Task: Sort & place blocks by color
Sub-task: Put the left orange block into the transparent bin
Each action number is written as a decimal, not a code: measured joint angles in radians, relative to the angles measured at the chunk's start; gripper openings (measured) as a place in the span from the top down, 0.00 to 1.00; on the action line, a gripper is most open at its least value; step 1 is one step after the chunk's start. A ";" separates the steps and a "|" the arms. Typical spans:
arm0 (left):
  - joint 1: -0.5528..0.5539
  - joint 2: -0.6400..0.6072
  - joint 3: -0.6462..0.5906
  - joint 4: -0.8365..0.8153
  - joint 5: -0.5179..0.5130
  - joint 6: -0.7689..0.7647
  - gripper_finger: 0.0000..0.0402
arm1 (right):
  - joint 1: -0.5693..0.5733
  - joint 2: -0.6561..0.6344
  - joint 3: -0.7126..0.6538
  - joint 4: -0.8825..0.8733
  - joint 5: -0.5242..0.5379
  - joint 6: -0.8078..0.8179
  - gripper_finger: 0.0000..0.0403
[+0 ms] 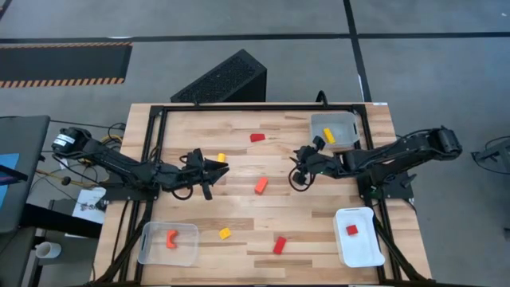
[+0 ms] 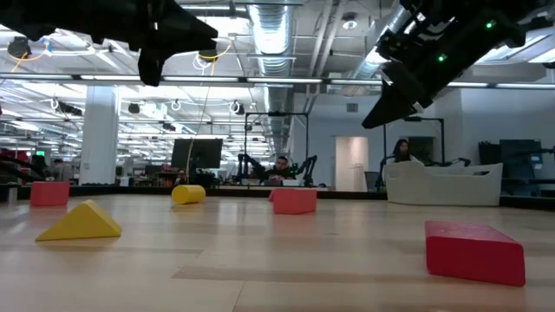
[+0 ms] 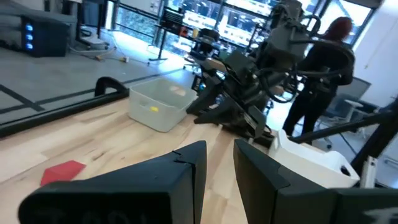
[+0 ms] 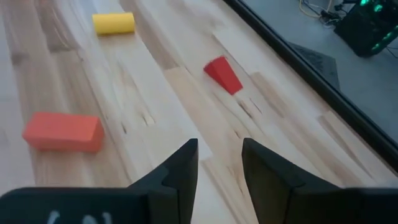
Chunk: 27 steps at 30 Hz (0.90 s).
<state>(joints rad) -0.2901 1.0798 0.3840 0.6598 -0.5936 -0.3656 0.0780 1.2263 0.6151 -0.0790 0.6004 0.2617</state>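
- Hovering over the middle of the wooden surface (image 1: 271, 231): left gripper (image 1: 221, 168) at centre-left, right gripper (image 1: 296, 166) at centre-right, tips facing each other.
- Both grippers: narrow gap between the fingers, nothing held.
- Orange block (image 1: 260, 185) lies between them, slightly lower in frame.
- Yellow cylinder (image 1: 221, 157) just beside the left gripper; red wedge (image 1: 256, 137) above centre.
- Loose low in frame: yellow wedge (image 1: 225, 233), red block (image 1: 280, 245).
- Sorted: orange piece (image 1: 171, 238) in lower-left tray (image 1: 150, 253); red block (image 1: 351, 229) in lower-right tray (image 1: 362, 252); yellow block (image 1: 329, 135) in upper-right tray (image 1: 319, 121).

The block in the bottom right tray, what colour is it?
Red block, clearest in the high view.
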 joint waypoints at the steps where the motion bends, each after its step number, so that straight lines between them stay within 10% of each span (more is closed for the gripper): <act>1: 0.000 0.000 0.000 0.000 0.013 0.000 0.83 | 0.004 0.000 0.000 0.008 0.000 -0.001 0.64; 27: 0.000 -0.033 -0.001 0.002 0.048 -0.063 0.83 | 0.013 -0.004 0.000 0.033 -0.045 -0.034 0.70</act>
<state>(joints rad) -0.2901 1.0469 0.3832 0.6614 -0.5453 -0.4284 0.0910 1.2223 0.6151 -0.0457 0.5556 0.2276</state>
